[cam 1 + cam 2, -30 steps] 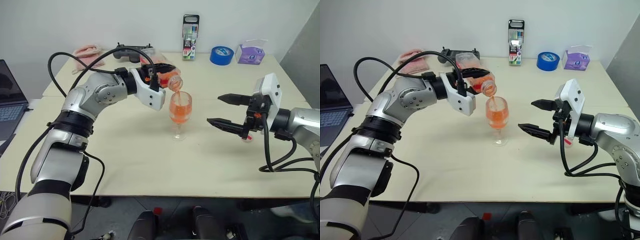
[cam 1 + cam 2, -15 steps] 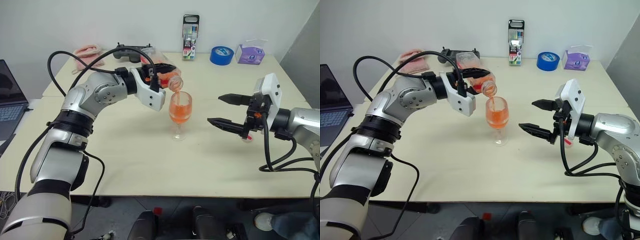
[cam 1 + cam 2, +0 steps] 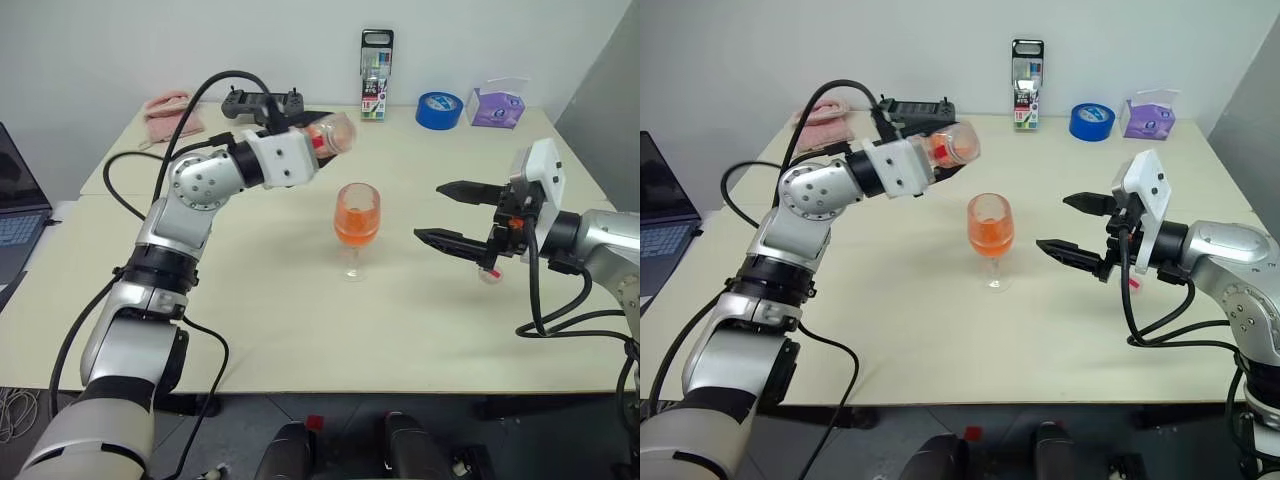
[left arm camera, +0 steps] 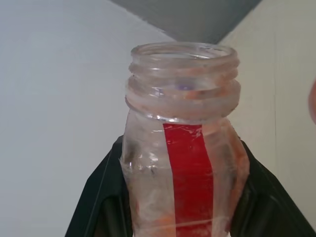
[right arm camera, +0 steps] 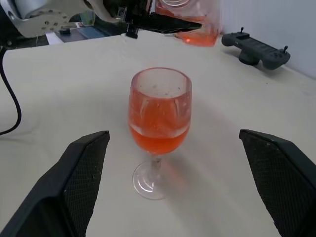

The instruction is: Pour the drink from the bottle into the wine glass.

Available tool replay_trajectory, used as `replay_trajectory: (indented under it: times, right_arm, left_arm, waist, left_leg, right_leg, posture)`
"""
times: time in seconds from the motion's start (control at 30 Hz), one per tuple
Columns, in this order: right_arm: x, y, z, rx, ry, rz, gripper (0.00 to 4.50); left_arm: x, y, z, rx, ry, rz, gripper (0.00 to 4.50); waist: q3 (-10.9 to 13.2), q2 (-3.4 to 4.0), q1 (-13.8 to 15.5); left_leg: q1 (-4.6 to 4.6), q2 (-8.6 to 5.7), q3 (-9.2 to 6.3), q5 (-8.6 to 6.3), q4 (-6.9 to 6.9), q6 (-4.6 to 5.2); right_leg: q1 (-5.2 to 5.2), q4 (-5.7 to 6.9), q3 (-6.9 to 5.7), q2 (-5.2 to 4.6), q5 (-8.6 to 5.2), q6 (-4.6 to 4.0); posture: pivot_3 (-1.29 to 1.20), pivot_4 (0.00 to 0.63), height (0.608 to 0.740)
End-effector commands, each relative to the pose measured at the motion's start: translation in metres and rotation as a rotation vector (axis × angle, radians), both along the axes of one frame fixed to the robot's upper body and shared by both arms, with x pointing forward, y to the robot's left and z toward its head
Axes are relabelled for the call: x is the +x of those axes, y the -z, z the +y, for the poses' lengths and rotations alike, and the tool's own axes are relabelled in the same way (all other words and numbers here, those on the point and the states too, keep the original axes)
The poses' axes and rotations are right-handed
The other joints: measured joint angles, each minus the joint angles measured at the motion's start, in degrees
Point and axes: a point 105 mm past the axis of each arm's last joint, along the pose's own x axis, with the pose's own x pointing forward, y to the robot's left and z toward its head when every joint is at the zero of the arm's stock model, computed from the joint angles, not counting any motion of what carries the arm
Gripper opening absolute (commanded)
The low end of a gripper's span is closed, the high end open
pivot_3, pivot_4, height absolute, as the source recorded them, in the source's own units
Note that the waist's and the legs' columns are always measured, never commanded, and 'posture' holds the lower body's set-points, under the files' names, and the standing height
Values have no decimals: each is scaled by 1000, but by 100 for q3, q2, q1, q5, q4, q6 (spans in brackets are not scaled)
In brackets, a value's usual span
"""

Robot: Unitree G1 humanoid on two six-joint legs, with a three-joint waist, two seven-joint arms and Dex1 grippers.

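The left gripper (image 3: 318, 133) is clamping the bottle (image 3: 330, 133) around its body, the two black fingers (image 4: 101, 197) pressing either side of the red label strip, and is holding it raised above the counter (image 3: 300, 300) with its long axis lying close to level and its uncapped mouth pointing toward the robot's right. Some drink is still showing inside the bottle; an orange-red pool is lying in its body.

Outward from that gripper, the wine glass (image 3: 357, 214) is standing upright on its foot, below the bottle's mouth and a little to the right of it, clear of the neck and not touching it. The drink (image 5: 157, 139) is filling roughly the lower half of the bowl, which suggests the pouring is largely done and the bottle is being tipped away from the rim.

The right gripper (image 3: 462, 217) is hovering with its jaws spread wide and empty, level with the glass bowl and pointing at it from the robot's right, near but apart. Of the two, the left gripper is sitting higher than the glass and the right one is standing beside it.

Any coming move appears to turn on the left arm carrying the bottle down to bare counter on its own side, away from the stem.
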Motion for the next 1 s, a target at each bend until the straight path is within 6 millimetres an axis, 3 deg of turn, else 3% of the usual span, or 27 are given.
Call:
replay_trajectory:
  times: [0.03,0.1,0.2,0.37,0.5,0.67,0.8,1.0]
  right_arm:
    - [-3,-30,7,60,-32,-101,4500]
    - [-4,-36,11,84,-51,-110,4500]
    - [-1,-46,26,84,-71,-113,4500]
    - [3,-61,60,68,-93,-145,4500]
    - [-2,-61,69,61,-148,-141,4500]
    - [-6,-57,69,36,-175,-133,4500]
    - [-5,-52,66,23,-176,-125,4500]
    - [-4,-50,63,4,-171,-124,4500]
  left_arm:
    - [-2,-19,24,-244,-47,88,1818]
    - [3,-15,37,-408,-83,206,1818]
    - [15,1,74,-683,-235,354,1817]
    - [23,39,106,-895,-432,478,1816]
    - [24,62,118,-967,-515,505,1816]
    - [18,83,120,-912,-546,517,1816]
    - [10,113,125,-824,-623,499,1816]
    - [4,117,135,-900,-671,480,3811]
  waist:
    - [0,0,-21]
    - [0,0,-27]
    - [0,1,-34]
    - [-2,3,-31]
    - [-3,2,31]
    - [-3,2,38]
    - [-5,4,16]
    - [-10,9,-3]
  left_leg:
    - [0,0,0,0,0,0]
    - [2,1,-2,0,0,0]
    - [2,7,-9,0,0,0]
    - [8,5,-34,1,-2,-1]
    - [-4,4,-54,1,0,-3]
    - [-8,-1,-52,1,3,-2]
    - [2,-1,-49,1,-2,-2]
    - [8,0,-43,1,-6,-2]
  right_leg:
    - [-1,1,0,0,0,0]
    - [-1,2,1,0,0,0]
    - [-1,4,0,0,0,0]
    - [-3,6,-2,0,0,0]
    - [-2,-4,-9,-8,1,-1]
    - [-2,-8,-5,-15,2,0]
    - [-1,-6,-4,-12,2,-1]
    - [0,-1,0,-10,2,-1]
  posture:
    - [0,150,740]
    - [0,150,740]
    - [0,150,740]
    - [0,150,740]
    - [0,150,740]
    - [0,150,740]
    - [0,150,740]
    - [0,150,740]
